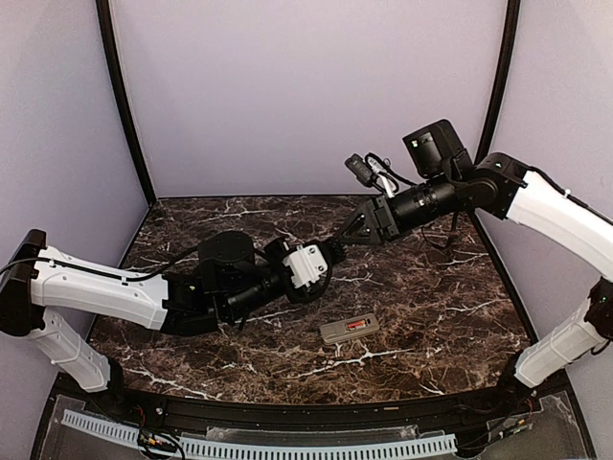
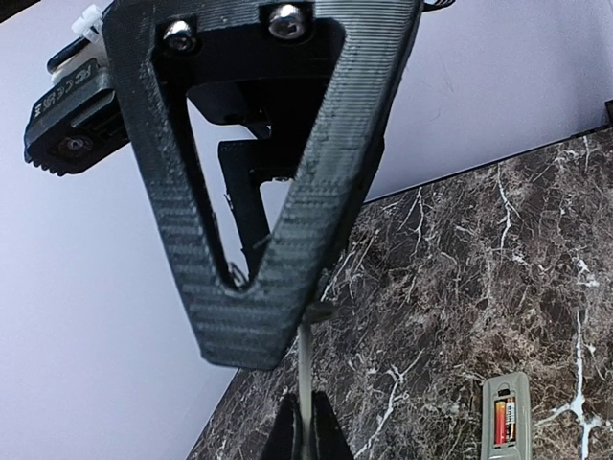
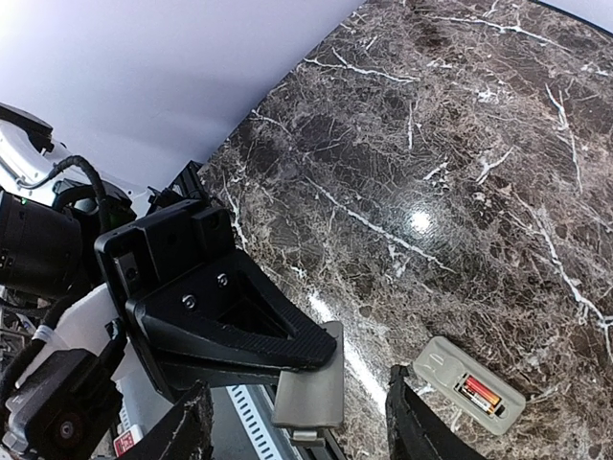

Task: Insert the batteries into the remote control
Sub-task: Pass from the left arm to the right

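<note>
The remote control (image 1: 349, 330) lies back-up on the marble table, its recess uncovered with red batteries (image 3: 481, 393) lying in it; the left wrist view also catches the remote control (image 2: 505, 417). Above the table, my left gripper (image 2: 306, 401) is shut on a thin grey cover plate (image 3: 311, 388), seen edge-on as a pale strip (image 2: 304, 359). My right gripper (image 3: 297, 383) is open, one finger on each side of that plate without touching it. In the top view the left gripper (image 1: 330, 253) and right gripper (image 1: 351, 233) meet over the table's middle.
Dark marble table (image 1: 431, 287) inside pale lilac walls. A white slotted cable duct (image 1: 287, 446) runs along the near edge. The right arm (image 1: 546, 206) reaches in from the back right, the left arm (image 1: 105, 287) from the front left.
</note>
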Tool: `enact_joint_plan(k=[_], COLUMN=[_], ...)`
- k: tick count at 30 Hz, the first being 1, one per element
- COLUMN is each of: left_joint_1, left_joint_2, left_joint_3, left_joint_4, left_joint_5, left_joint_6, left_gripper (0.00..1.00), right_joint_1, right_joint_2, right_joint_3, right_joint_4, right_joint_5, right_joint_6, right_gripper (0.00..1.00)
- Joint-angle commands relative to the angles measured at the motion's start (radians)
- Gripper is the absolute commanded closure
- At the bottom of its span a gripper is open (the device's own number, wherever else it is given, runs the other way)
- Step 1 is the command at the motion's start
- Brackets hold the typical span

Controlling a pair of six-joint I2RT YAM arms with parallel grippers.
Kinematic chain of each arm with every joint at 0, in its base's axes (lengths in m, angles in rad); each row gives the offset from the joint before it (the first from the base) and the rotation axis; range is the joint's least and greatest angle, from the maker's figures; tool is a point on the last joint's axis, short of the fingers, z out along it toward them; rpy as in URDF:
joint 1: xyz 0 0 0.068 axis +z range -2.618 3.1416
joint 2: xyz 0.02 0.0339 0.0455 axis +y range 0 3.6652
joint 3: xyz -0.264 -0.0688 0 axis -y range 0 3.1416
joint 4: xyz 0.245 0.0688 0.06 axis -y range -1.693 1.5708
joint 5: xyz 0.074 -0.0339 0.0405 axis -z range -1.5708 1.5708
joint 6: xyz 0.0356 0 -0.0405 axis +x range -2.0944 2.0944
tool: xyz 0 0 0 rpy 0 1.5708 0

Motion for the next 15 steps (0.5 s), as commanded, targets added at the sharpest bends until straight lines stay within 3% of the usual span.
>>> enact_joint_plan(k=[1, 8, 13, 15], left_joint_1=[-0.006, -0.006, -0.006, -0.006], left_joint_2=[-0.006, -0.002, -0.004, -0.002], left_joint_3=[-0.002, -0.01, -0.021, -0.025], left_joint_4=[0.01, 0.013, 0.019, 0.02], left_joint_5=[-0.012, -0.018, -0.031, -0.031], left_joint_6=[0.006, 0.0, -0.001, -0.005], left_gripper=[1.0, 1.0, 1.0, 1.0], right_joint_1=[0.011, 0.011, 0.011, 0.01], right_joint_2=[0.013, 0.048, 0.063, 0.06], right_joint_3=[-0.012, -0.012, -0.018, -0.028], right_joint_4=[0.029, 0.032, 0.033, 0.033], right_joint_5=[-0.002, -0.043, -0.061, -0.059], right_joint_6=[0.027, 0.035, 0.04, 0.042], right_gripper=[0.44, 0.59, 0.62, 0.68])
